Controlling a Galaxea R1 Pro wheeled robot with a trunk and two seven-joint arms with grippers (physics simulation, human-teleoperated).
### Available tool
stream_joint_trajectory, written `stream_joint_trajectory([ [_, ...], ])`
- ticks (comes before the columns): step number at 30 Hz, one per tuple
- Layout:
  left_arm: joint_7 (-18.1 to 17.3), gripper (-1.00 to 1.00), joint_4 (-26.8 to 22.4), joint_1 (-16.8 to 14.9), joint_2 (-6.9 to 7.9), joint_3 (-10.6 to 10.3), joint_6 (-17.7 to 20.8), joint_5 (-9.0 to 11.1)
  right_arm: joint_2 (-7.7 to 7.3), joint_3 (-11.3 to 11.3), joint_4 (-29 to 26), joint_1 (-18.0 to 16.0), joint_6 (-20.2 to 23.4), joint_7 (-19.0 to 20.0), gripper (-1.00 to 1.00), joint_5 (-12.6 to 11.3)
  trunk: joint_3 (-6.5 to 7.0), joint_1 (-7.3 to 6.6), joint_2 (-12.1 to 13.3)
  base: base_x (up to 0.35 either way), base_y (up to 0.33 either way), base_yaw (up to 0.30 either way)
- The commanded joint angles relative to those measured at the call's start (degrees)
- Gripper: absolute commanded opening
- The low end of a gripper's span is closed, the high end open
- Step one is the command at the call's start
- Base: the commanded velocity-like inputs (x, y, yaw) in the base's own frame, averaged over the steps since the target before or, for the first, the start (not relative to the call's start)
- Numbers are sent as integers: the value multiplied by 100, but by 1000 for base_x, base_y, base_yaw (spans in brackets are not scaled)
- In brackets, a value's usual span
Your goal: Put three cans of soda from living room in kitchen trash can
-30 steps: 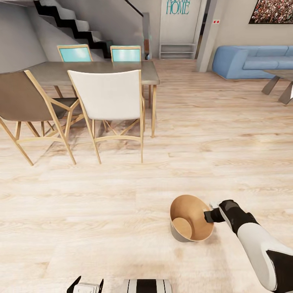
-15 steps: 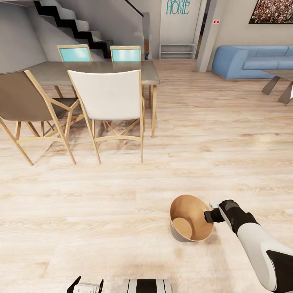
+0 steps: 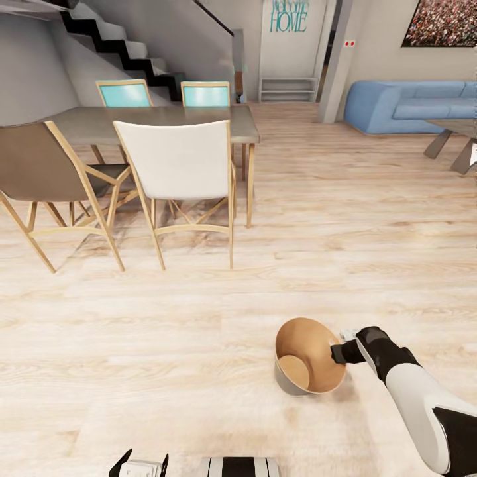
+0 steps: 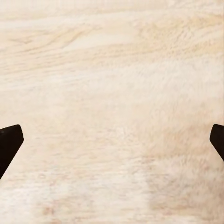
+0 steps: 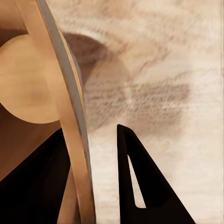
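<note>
Right gripper (image 3: pixel 339 352): jaws pinch rim of tapered grey, wood-lined tash can (image 3: pixel 301 351).
Left gripper (image 4: pixel 112 144): jaws wide, empty.
Carry: keep bucket level, clear of floor.

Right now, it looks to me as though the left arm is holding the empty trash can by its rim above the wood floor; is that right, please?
Not quite: the right gripper holds it. The head view shows its fingers astride the rim of the empty trash can, above the wood floor.
</note>
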Motion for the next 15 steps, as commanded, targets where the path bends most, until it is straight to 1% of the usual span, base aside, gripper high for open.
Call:
stream_joint_trajectory([
  [1, 1, 100, 2, 0, 0, 0, 2, -1, 1, -3, 1, -1, 8, -1, -100, -41, 23, -3, 2, 0, 0, 0],
  [15, 4, 100, 26, -7, 0, -2, 11, -22, 5, -3, 1, -1, 8, -29, -100, -38, 333, -39, 20, 0, 0, 0],
])
